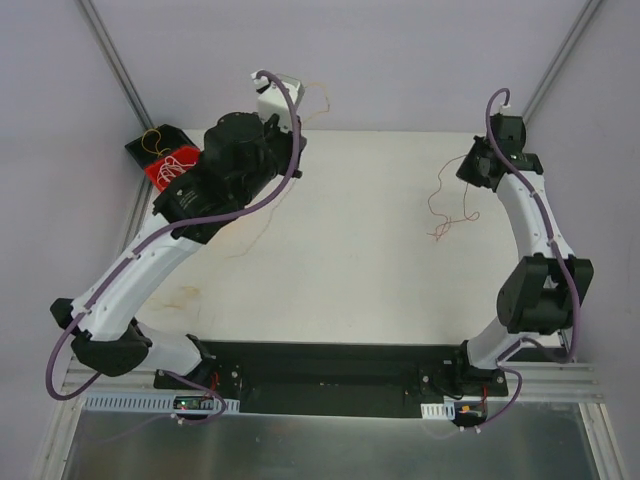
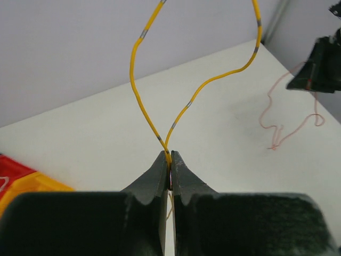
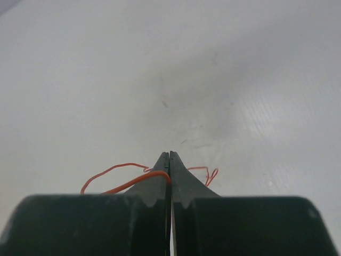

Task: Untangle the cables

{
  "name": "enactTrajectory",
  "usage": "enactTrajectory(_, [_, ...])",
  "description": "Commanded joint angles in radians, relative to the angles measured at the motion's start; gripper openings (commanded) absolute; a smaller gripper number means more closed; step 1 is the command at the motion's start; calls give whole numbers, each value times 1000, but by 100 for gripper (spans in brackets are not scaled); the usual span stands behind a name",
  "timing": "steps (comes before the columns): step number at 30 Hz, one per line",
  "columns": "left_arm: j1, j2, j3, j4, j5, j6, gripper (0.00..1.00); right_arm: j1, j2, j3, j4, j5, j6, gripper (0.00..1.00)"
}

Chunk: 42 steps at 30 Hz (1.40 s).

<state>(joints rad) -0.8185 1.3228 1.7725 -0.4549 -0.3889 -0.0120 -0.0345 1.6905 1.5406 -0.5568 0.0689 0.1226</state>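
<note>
At 11 o'clock on the table (image 1: 350, 270), the left gripper (image 2: 170, 156) is clamped on a yellow cable (image 2: 139, 101) loop; at 2 o'clock the right gripper (image 3: 169, 156) is pinched on an orange cable (image 3: 128, 184). Slip or a tightened knot is risked if either thin strand is pulled hard.

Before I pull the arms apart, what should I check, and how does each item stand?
1. Left gripper shut on the yellow cable: ok.
2. Right gripper shut on the orange cable: ok.
3. Orange cable's slack trails loose onto the table: ok.
4. No strand links the two held cables: cannot tell, the wires are too thin.
5. Remaining wires in the tray are separated: not ok, they are bunched.
</note>
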Motion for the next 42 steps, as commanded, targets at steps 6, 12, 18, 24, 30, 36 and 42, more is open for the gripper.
enactTrajectory(6, [31,7,-11,28,271,-226,0,21,-192,-60,28,-176,31,1])
enactTrajectory(12, [119,-36,-327,119,379,-342,0,33,-227,-76,31,-224,22,1])
enactTrajectory(18, [205,24,-531,183,591,-419,1,97,-195,-79,106,-368,32,1])
enactTrajectory(24, [206,-14,-695,212,642,-416,52,192,-124,-34,133,-389,9,3])
enactTrajectory(30, [211,-108,-716,213,611,-362,79,234,-109,-149,152,-426,55,4])
enactTrajectory(36, [216,-76,-645,223,653,-341,83,277,-161,-352,170,-428,71,21])
enactTrajectory(42, [196,140,-507,260,809,-329,99,277,-253,-387,66,-350,37,60])
